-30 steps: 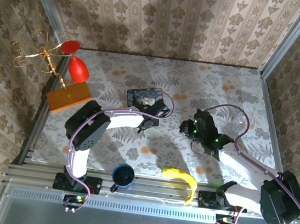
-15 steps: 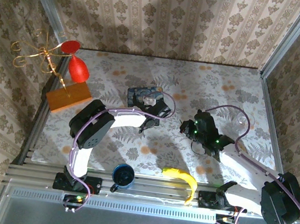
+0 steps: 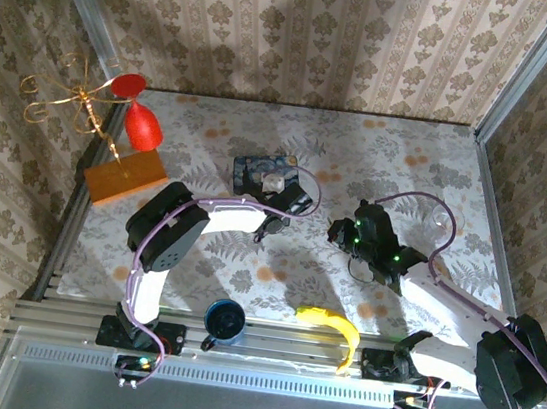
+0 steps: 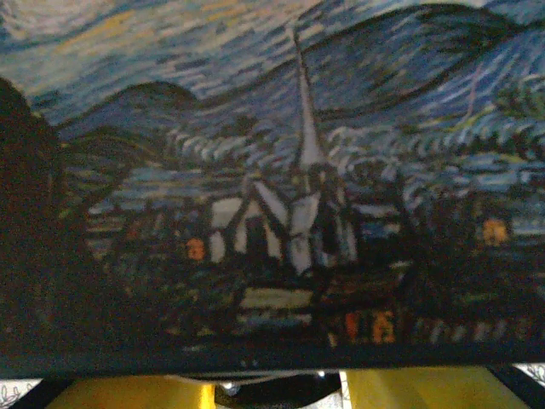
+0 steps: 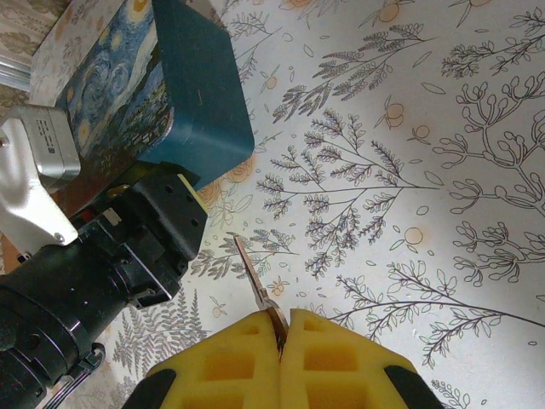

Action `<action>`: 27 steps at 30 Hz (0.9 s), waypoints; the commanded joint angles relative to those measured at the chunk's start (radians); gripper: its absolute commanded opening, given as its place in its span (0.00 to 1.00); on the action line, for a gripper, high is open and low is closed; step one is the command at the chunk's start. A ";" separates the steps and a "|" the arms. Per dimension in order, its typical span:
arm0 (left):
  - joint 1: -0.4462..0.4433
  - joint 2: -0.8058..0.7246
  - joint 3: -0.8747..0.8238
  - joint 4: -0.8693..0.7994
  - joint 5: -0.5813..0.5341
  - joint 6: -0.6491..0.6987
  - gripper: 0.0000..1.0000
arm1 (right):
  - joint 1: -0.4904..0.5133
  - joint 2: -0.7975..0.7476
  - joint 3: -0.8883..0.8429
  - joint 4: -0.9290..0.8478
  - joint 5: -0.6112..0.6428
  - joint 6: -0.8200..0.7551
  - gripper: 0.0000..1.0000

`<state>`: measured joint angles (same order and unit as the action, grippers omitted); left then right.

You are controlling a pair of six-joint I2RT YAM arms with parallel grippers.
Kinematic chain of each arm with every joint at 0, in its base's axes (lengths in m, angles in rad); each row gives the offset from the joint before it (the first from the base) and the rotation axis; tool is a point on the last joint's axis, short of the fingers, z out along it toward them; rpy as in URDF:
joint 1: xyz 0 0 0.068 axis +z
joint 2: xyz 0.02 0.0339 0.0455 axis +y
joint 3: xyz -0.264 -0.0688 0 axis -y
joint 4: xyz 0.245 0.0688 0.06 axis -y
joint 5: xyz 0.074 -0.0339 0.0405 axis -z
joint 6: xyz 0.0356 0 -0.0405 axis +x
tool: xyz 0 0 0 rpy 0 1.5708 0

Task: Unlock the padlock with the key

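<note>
My right gripper (image 5: 281, 336) has its yellow foam faces pressed together on a thin brownish metal key (image 5: 253, 277), the blade jutting out over the floral-printed tablecloth (image 5: 409, 170). Ahead of the blade stands my left gripper (image 5: 157, 194), black and blocky, against the near wall of the flat blue tin painted with a starry night (image 5: 200, 102). Its yellow pads (image 4: 128, 394) stand apart. Between them, under the tin's edge, sits a dim rounded shape with silvery glints, perhaps the small silvery-grey metal padlock (image 4: 271, 388). Whether they pinch it, I cannot tell. At the table's near edge lie a yellow banana (image 3: 333, 328) and a dark blue mug (image 3: 224, 321).
</note>
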<state>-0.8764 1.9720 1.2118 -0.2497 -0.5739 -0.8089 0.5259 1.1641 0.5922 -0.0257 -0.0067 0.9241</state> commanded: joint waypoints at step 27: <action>0.013 -0.028 0.106 -0.083 0.100 -0.082 0.00 | -0.006 0.093 -0.077 0.204 -0.075 -0.003 0.00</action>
<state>-0.8707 2.0003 1.2758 -0.2813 -0.5240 -0.8249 0.5259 1.2282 0.5373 0.0914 -0.0444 0.9382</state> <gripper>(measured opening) 0.317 0.038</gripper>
